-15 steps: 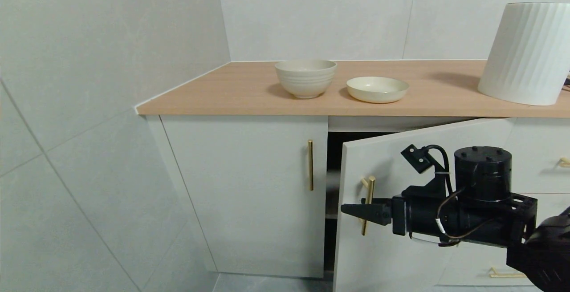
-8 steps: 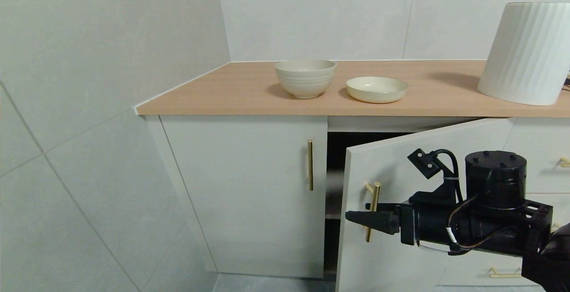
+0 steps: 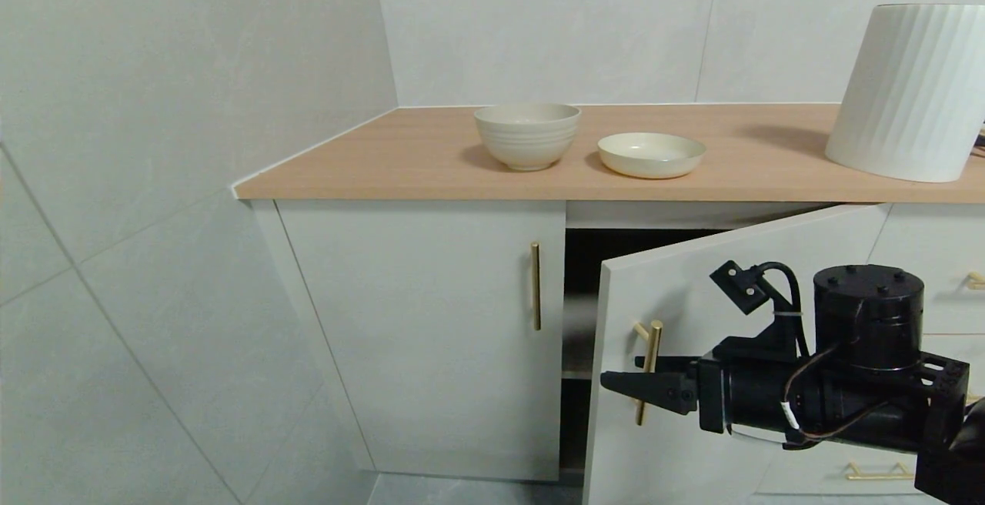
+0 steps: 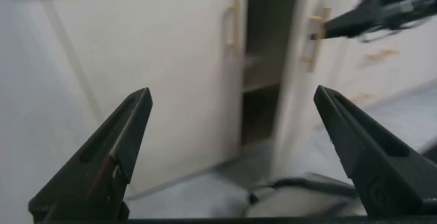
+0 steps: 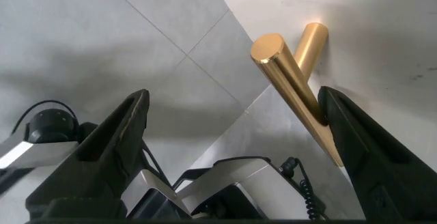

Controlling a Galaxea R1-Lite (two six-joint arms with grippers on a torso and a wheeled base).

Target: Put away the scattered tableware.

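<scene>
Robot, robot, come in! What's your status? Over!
Left gripper open. Right gripper open around door handle. Bowl and dish on counter. Cabinet door ajar.

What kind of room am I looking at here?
Most likely a kitchen. A wooden counter carries a bowl and a dish, white cupboards with brass handles sit beneath it, and the walls are tiled.

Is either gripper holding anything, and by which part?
Nothing is clamped. The right gripper has its jaws open around the gold handle of the cabinet door, the bar beside one finger. The left gripper is open and empty.
</scene>
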